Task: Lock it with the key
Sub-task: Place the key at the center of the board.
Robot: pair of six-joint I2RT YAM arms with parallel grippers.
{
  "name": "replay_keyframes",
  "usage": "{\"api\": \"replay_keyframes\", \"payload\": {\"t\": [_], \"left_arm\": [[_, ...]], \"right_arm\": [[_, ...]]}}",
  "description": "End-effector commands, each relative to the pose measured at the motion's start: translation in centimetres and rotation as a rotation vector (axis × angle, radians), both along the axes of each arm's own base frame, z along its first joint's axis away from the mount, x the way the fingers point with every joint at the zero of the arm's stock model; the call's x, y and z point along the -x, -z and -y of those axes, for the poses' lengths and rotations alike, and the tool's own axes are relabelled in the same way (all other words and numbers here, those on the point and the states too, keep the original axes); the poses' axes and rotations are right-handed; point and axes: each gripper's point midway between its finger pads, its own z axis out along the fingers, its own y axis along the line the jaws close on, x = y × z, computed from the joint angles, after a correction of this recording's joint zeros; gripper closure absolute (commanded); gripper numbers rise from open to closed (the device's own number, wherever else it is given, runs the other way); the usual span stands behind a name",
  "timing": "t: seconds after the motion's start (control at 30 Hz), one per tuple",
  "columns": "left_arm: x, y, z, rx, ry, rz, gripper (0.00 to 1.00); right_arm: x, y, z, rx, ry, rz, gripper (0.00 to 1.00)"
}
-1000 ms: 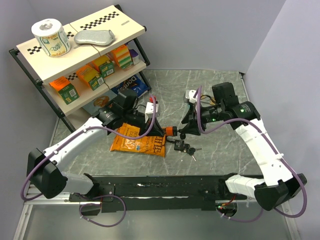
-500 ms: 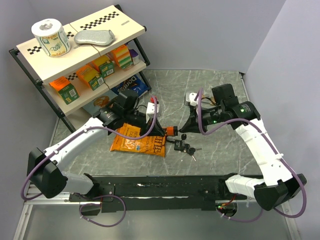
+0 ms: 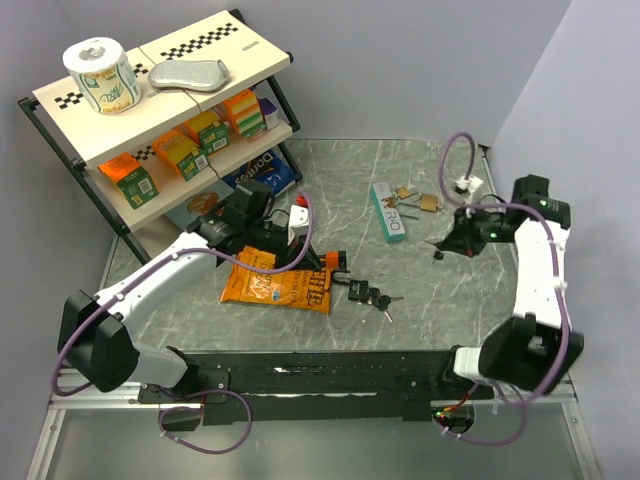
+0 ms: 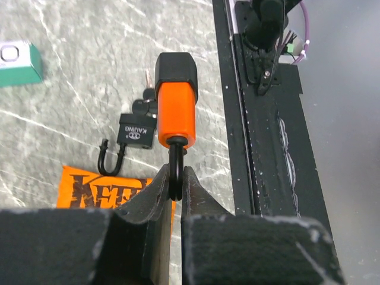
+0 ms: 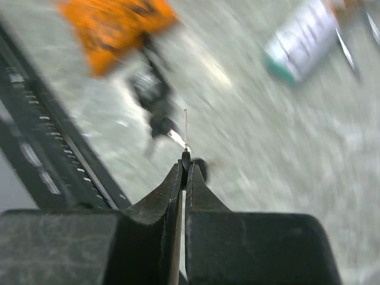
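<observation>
An orange padlock [image 4: 176,113] with a black cap and black shackle hangs over the table. My left gripper [image 4: 176,178] is shut on its shackle, just right of the snack bag, with the padlock [image 3: 335,262] pointing toward the table's middle. My right gripper [image 3: 440,251] is far off at the right side of the table, well apart from the padlock. It is shut on a small key [image 5: 185,127], whose thin blade sticks out edge-on past the fingertips. The right wrist view is blurred.
A black padlock with a bunch of keys [image 3: 365,294] lies just below the orange one. An orange snack bag [image 3: 275,282] sits under my left arm. A green-and-white box [image 3: 388,212] and small brass padlocks [image 3: 428,203] lie mid-table. A stocked shelf [image 3: 150,110] stands at the back left.
My right arm has swung from beside the orange padlock out to the right side of the table, its jaws closing on the key. The left gripper still holds the padlock in about the same place.
</observation>
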Motion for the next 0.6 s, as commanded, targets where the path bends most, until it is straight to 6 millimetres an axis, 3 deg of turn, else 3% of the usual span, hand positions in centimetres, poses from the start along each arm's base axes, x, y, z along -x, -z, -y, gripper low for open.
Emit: {"api": "replay_keyframes", "payload": {"t": [0.0, 0.07, 0.2, 0.43, 0.57], "left_arm": [[-0.7, -0.1, 0.7, 0.022, -0.007, -0.003, 0.99], [-1.1, 0.4, 0.9, 0.008, -0.023, -0.021, 0.99], [-1.9, 1.1, 1.2, -0.010, -0.047, -0.046, 0.99], [-2.4, 1.5, 1.4, -0.001, -0.072, -0.051, 0.99], [-2.5, 2.0, 1.4, -0.011, -0.077, -0.057, 0.99]], "right_arm": [[-2.3, 5.7, 8.0, 0.174, 0.203, -0.108, 1.00], [-4.2, 7.8, 11.5, 0.254, 0.321, -0.127, 1.00], [-5.5, 11.2, 16.7, 0.386, 0.494, -0.191, 1.00], [-6.2, 15.5, 20.5, 0.515, 0.552, -0.250, 1.00], [-6.1, 16.9, 21.2, 0.539, 0.553, -0.268, 1.00]]}}
